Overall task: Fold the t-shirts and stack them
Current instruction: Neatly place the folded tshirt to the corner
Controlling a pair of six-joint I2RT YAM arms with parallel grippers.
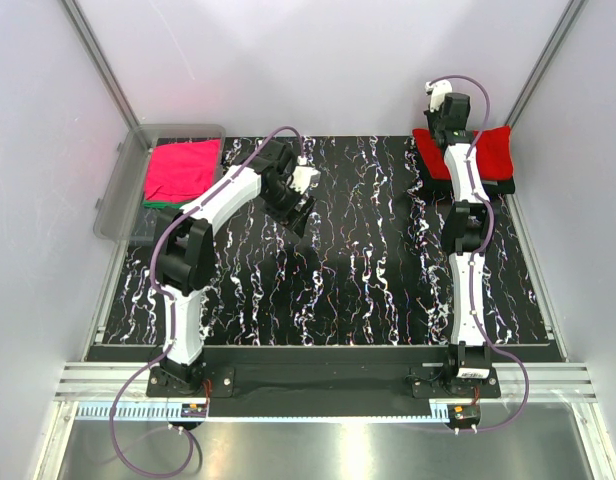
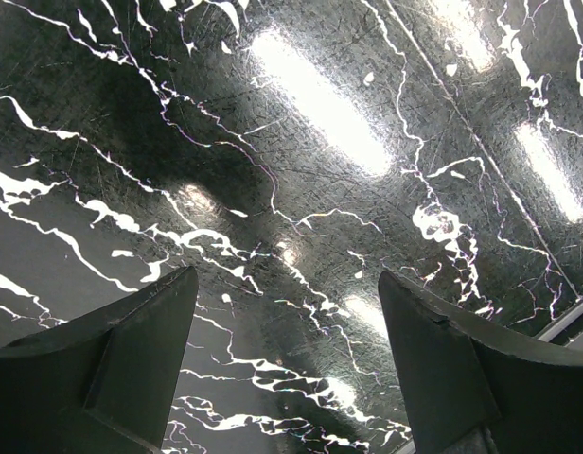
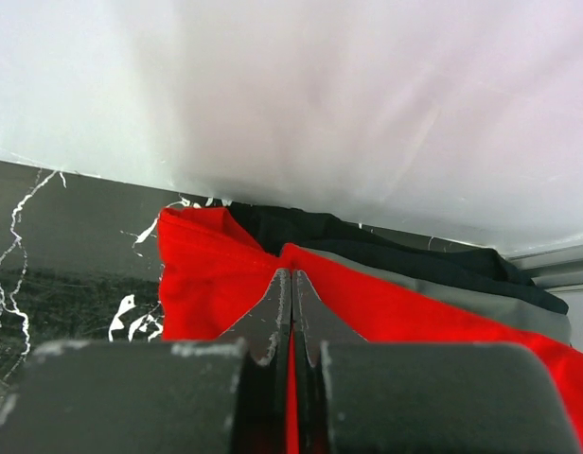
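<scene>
Right hand (image 3: 291, 284): fingers pressed together, a thin strip of red cloth caught between them. The red shirt (image 3: 206, 284) rises to a small peak at the fingertips, so the hand is pinching it near its far edge.

The right arm reaches out long to the far right corner of the tabletop (image 1: 368, 280). The red shirt lies there as the top layer of a pile. A grey shirt (image 3: 481, 298) shows as a narrow band just under the red one. A black shirt (image 3: 367, 241) lies beneath, its edge sticking out toward the white back wall (image 3: 320, 95). From above, black cloth also shows at the near corners of the pile.

Left hand (image 2: 287, 284): fingers spread wide, nothing between them. It hangs above bare marbled tabletop, left of centre and toward the far side, touching no cloth. It is well apart from the pile on the right.

Far left: a clear plastic bin (image 1: 123, 190) sits at the edge of the tabletop. A pink shirt (image 1: 183, 165) lies flat across it, folded into a rough rectangle. A sliver of green shirt (image 1: 160, 204) pokes out from under the near edge of the pink one. I cannot tell how the green shirt is folded.
</scene>
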